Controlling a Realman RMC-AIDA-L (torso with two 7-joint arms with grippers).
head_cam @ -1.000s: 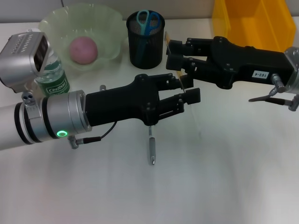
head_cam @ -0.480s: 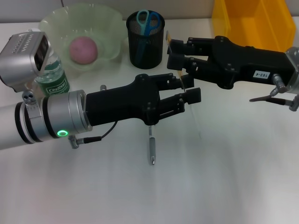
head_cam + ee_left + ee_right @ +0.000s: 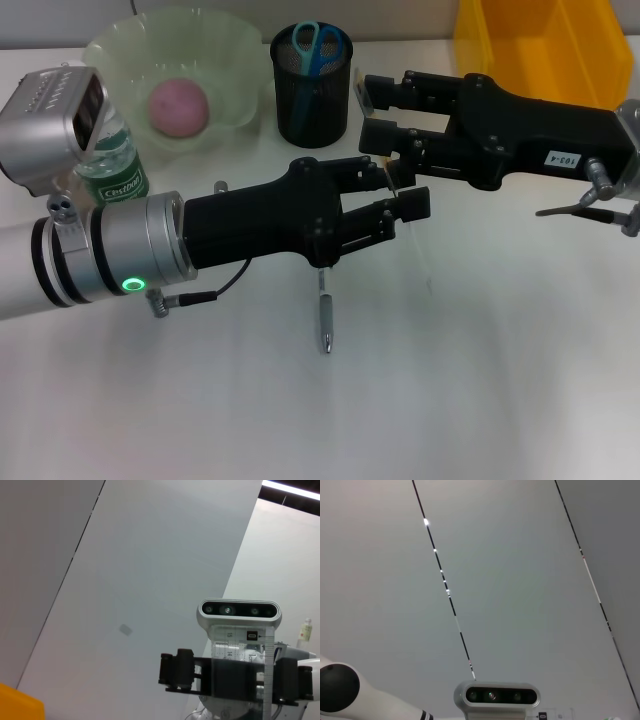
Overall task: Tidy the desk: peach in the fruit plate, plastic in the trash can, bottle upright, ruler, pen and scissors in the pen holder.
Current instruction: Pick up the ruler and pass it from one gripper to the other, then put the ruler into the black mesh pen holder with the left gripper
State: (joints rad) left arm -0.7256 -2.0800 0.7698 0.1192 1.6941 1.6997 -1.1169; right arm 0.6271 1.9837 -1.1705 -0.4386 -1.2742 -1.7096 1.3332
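Ruler (image 3: 412, 225), clear, is pinched upright between the fingers of the left gripper (image 3: 400, 195) at mid-desk in the head view, its lower end trailing toward the desk (image 3: 480, 380). Right gripper (image 3: 372, 112) sits just behind it, jaws spread apart, holding nothing, right beside the pen holder (image 3: 312, 100). Pen holder is black mesh, with blue-handled scissors (image 3: 318, 45) standing in it. Fruit plate (image 3: 175, 70), pale green, holds the peach (image 3: 179, 107). Bottle (image 3: 112, 160) stands upright just left of the plate, partly behind the left wrist camera. Yellow bin (image 3: 545, 45) at the far right; contents can't be seen. Pen (image 3: 324, 312) lies flat on the desk under the left arm, outside any container.

Compared with a second ago: the right gripper has stayed in place, its jaws spread wider; the ruler's top no longer sits between them. Left gripper, pen, plate and holder contents unchanged.

Left wrist view: looks sideways at wall; ruler (image 3: 265, 675) with printed scale runs up in front of the right wrist camera (image 3: 239, 614), clamped by the black fingers (image 3: 230, 677). Corner of yellow bin (image 3: 20, 705) at the edge.

Right wrist view: wall only, left wrist camera (image 3: 496, 696) at the edge, a white arm segment (image 3: 355, 695) beside it; own fingers not shown.
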